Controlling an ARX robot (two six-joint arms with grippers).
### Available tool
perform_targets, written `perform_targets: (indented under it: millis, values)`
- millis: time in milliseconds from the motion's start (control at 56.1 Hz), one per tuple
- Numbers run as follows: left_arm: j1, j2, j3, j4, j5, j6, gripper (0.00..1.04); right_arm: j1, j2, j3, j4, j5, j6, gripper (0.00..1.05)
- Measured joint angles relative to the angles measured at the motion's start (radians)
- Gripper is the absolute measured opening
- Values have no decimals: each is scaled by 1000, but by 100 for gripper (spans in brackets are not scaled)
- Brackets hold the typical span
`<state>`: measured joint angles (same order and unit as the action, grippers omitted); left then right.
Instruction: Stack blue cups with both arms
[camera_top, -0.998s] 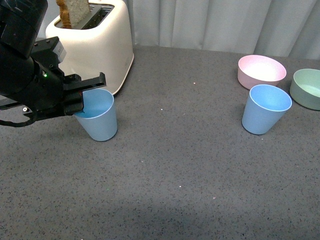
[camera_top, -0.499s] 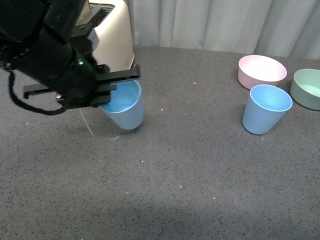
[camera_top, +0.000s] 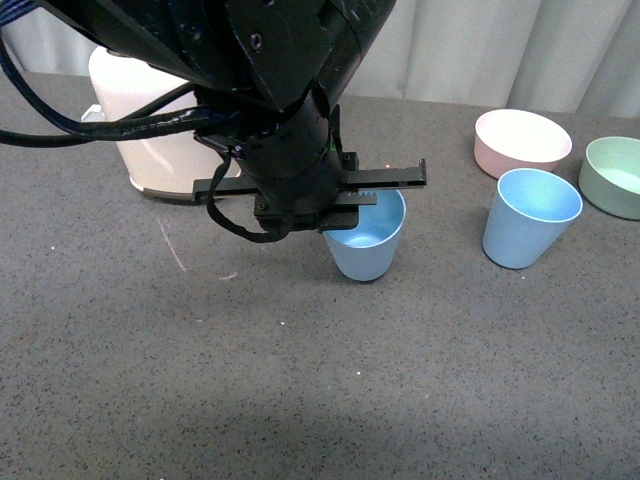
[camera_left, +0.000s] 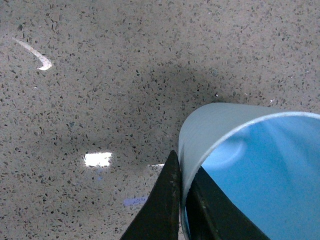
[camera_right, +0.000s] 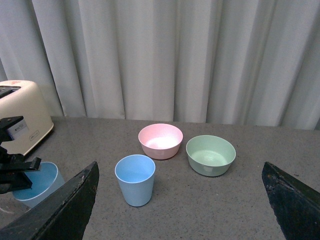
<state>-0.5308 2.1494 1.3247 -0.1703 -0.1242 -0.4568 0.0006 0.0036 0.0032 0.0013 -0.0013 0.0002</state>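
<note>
The left gripper (camera_left: 181, 167) clamps its black jaws on the rim of a blue cup (camera_left: 220, 130) over a speckled grey tabletop (camera_left: 100, 75) marked with a white scuff (camera_left: 37, 57).

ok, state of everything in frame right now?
held blue cup: mouth up, empty, rim pinched by left gripper
left gripper: shut on held blue cup
right gripper: open, empty
other blue cup: upright, free, empty
pink bowl: upright, empty
green bowl: upright, empty
toaster: top hidden by the arm, slots cannot be read
</note>
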Motion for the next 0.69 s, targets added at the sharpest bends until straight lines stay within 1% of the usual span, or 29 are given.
perform_targets:
  millis: [303, 392, 517, 641, 677, 695]
  values:
    - [-5, 31, 50, -29, -32, -9, 4, 0, 0, 0, 0, 0, 0, 95]
    - [-5, 31, 53, -33, -19, -13, 15, 0, 0, 0, 0, 0, 0, 95]
    - [-6, 24, 56, -34, -5, -24, 40, 0, 0, 0, 0, 0, 0, 95]
    - [-6, -21, 45, -8, -15, -55, 65, 0, 0, 0, 0, 0, 0, 95]
    - [-6, -33, 39, 0, -19, -60, 69, 0, 0, 0, 0, 0, 0, 95]
    - [-6, -42, 36, 3, -23, -66, 72, 0, 0, 0, 0, 0, 0, 95]
